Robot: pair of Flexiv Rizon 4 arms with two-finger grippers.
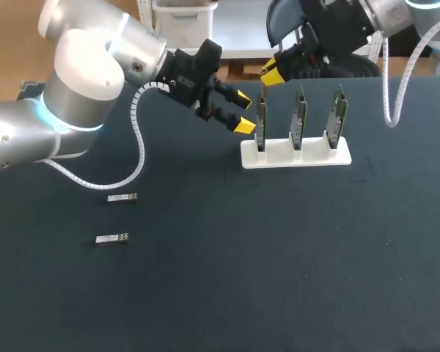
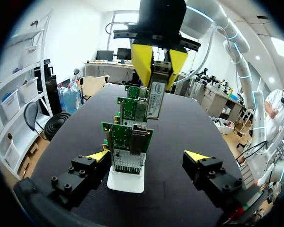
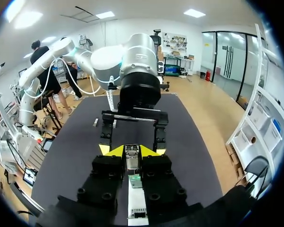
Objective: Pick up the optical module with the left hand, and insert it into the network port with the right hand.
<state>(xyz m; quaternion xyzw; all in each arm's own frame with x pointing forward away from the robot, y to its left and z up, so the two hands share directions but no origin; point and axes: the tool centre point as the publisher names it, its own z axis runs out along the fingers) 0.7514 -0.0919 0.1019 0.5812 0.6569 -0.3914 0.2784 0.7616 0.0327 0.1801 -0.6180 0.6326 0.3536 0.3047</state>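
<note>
**Right gripper holds the module over the boards; left gripper open and empty**

The right gripper (image 1: 271, 73) comes in from the far right corner and hangs above the row of 3 boards (image 1: 299, 117). These stand upright in a white stand (image 1: 295, 154) on the dark table (image 1: 279, 257). Its jaws are closed narrowly on the module (image 2: 156, 97), a small metal block pinched from 2 sides between the yellow tips. In the left wrist view the module points down out of the right gripper (image 2: 159, 64). It is in the air, over the boards (image 2: 128, 137) and clear of the white stand (image 2: 126, 182). In the right wrist view the module (image 3: 131, 156) sits squarely between the right gripper's (image 3: 128, 150) tips.

The metal port (image 2: 138, 138) on the nearest board is open, and the module is above it, not inside it.

The left gripper (image 1: 243, 111) reaches in from the left and sits just beside the end of the row, level with the boards. Its jaws are spread wide and hold nothing. In its own view, the left gripper (image 2: 147, 156) has 1 tip on each side of the nearest board, and neither tip touches it.

A spare module (image 1: 122, 197) and a second spare module (image 1: 111, 238) lie flat on the table, well apart from the stand, on the left side.
</note>
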